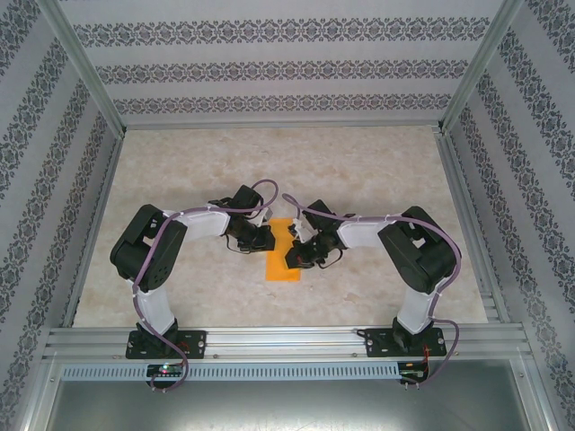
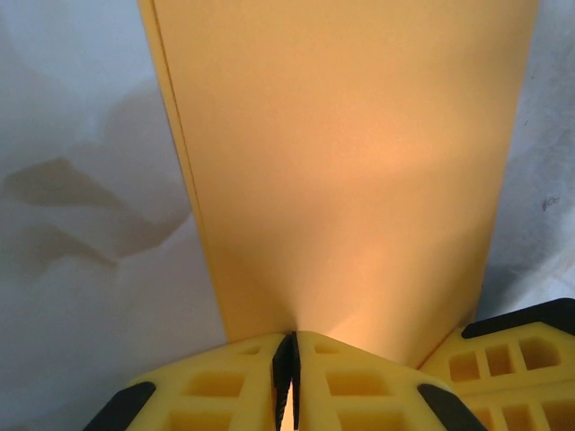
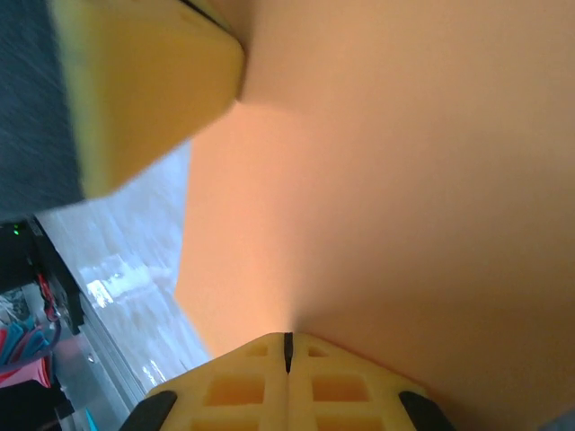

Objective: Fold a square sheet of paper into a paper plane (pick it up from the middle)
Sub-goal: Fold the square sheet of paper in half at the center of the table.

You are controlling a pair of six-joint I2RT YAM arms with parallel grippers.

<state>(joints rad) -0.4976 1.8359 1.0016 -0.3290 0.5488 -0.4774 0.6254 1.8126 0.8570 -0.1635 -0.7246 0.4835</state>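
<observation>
The orange sheet of paper [image 1: 282,268] lies as a narrow upright rectangle at the table's middle, between both arms. In the left wrist view the paper [image 2: 350,162] shows a doubled edge on its left side. My left gripper [image 2: 287,346] is shut on the paper's near edge, at its left side in the top view [image 1: 268,236]. My right gripper [image 3: 287,346] is shut on the paper [image 3: 404,180] from the opposite side [image 1: 296,254]. The right gripper's yellow fingers [image 2: 512,359] show beside the left one's. A paper plane is out of view.
The marble-patterned table top [image 1: 180,180] spreads around the paper inside an aluminium frame [image 1: 269,339] with patterned walls. Both arms bend inward, and their cables [image 1: 269,193] arch over the wrists. The left gripper's yellow finger [image 3: 144,90] sits close above the right wrist camera.
</observation>
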